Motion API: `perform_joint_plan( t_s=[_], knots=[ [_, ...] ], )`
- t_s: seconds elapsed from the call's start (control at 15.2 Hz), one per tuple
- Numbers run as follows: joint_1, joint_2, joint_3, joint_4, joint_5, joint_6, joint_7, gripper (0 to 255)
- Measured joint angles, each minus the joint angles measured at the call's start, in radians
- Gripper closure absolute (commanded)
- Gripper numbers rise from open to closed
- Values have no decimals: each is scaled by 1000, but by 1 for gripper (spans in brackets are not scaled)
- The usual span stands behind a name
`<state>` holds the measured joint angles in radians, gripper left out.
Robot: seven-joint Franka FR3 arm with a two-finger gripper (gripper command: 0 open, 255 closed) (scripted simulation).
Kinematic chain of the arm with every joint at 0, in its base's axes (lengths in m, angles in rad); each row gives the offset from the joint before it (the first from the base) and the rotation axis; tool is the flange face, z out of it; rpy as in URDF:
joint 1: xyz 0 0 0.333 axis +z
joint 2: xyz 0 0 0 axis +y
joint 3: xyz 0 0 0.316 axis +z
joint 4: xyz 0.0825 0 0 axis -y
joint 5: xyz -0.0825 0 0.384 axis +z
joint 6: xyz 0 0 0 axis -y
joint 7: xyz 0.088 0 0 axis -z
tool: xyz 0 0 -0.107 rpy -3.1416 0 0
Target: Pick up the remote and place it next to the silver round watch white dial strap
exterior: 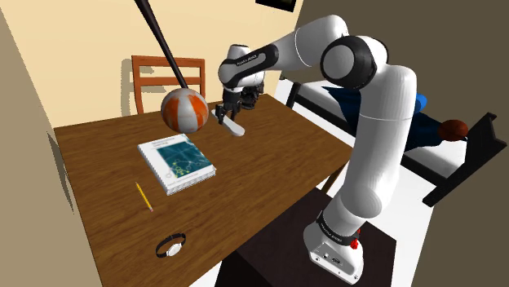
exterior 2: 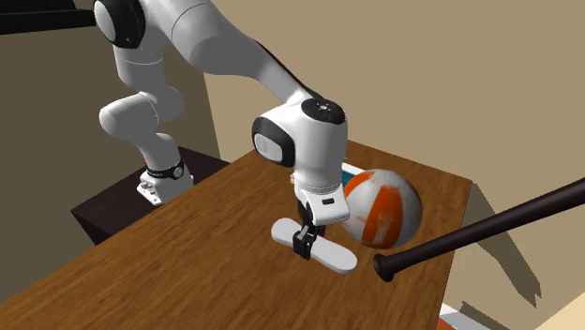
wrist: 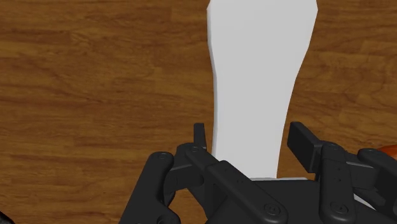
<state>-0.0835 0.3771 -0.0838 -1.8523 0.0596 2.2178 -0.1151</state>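
The remote (exterior: 233, 127) is a plain white, elongated slab with a narrow waist, near the far edge of the wooden table (exterior: 269, 163). My gripper (exterior: 227, 113) points down on it and is open around that waist. In the wrist view the remote (wrist: 257, 76) runs away from the gripper (wrist: 249, 137), with a black finger at each side. In the second exterior view the remote (exterior 2: 328, 251) sits level at the table top under the gripper (exterior 2: 304, 240); it is not lifted. The watch (exterior: 171, 246), dark strap and white dial, lies near the front edge.
An orange and white ball (exterior: 184, 110) stands just beside the gripper, with a dark bat (exterior: 167, 45) leaning over it. A teal book (exterior: 175, 163) and a yellow pencil (exterior: 144, 196) lie between the remote and the watch. A wooden chair (exterior: 167, 73) stands behind the table.
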Motion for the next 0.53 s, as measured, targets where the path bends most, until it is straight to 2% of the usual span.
perform_joint_plan(
  t_s=[0.53],
  knots=[
    [1, -52, -3, 35, -7, -87, 5, 255]
  ],
)
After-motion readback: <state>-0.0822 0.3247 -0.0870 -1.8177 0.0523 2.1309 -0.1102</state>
